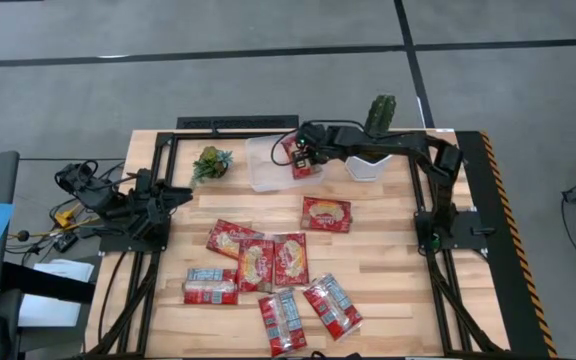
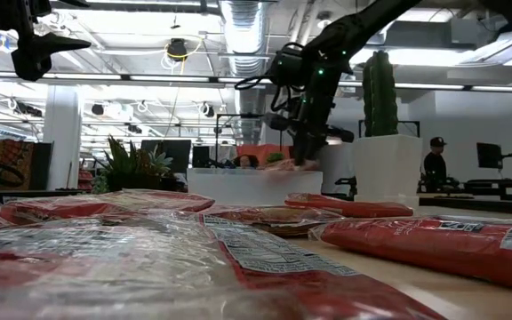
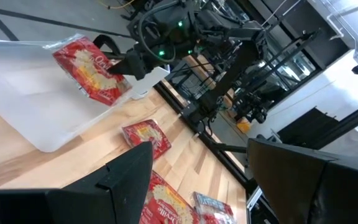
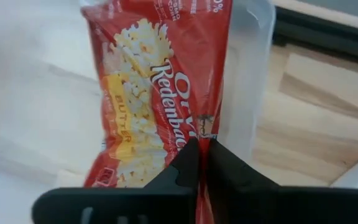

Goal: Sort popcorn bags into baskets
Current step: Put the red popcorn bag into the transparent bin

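Observation:
The clear plastic tub sits at the table's far middle. My right gripper reaches over the tub's right end and is shut on a red popcorn bag with a cream-yellow picture. Several more red bags lie flat on the table: one alone and a cluster nearer the front. My left gripper is open and waits above the table's left edge, touching nothing. My right gripper pinches the bag's side edge between its two shut fingers, coming from the table's right side and slanting down. The bag hangs tilted over the tub's right end. I cannot tell whether its lower end touches the tub floor.
A white pot with a tall cactus stands just right of the tub, under the right arm. A small green plant is left of the tub. Bare wood lies at the right middle. A person stands in the room beyond the table.

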### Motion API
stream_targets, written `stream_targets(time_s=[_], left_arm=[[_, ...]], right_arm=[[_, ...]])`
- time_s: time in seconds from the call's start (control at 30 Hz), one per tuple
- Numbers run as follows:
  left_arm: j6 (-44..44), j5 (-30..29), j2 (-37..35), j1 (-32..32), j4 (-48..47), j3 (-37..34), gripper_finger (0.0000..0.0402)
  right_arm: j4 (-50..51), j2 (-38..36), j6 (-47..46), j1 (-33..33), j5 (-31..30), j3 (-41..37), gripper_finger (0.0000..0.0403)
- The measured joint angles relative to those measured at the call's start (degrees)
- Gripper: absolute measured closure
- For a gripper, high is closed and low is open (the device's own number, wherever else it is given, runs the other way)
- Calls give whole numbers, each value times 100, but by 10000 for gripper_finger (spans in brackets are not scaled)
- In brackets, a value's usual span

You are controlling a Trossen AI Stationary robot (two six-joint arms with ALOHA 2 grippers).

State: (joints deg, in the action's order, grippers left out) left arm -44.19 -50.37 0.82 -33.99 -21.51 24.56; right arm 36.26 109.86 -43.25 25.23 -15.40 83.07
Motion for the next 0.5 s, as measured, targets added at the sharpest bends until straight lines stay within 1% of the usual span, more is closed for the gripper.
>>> stream_targets(time_s=[0.13, 0.3, 0.43, 0.5], left_arm=[[-1, 0, 0, 0, -1, 0, 152], [-19, 6, 2, 0, -3, 0, 152], [-54, 21, 2, 2, -4, 0, 152], [-54, 20, 1, 1, -3, 0, 152]], right_arm=[[1, -12, 217, 0, -3, 2, 321], [59, -35, 462, 2, 24, 2, 259], [500, -486, 1052, -68, 43, 11, 221], [960, -807, 1426, -228, 130, 9, 210]])
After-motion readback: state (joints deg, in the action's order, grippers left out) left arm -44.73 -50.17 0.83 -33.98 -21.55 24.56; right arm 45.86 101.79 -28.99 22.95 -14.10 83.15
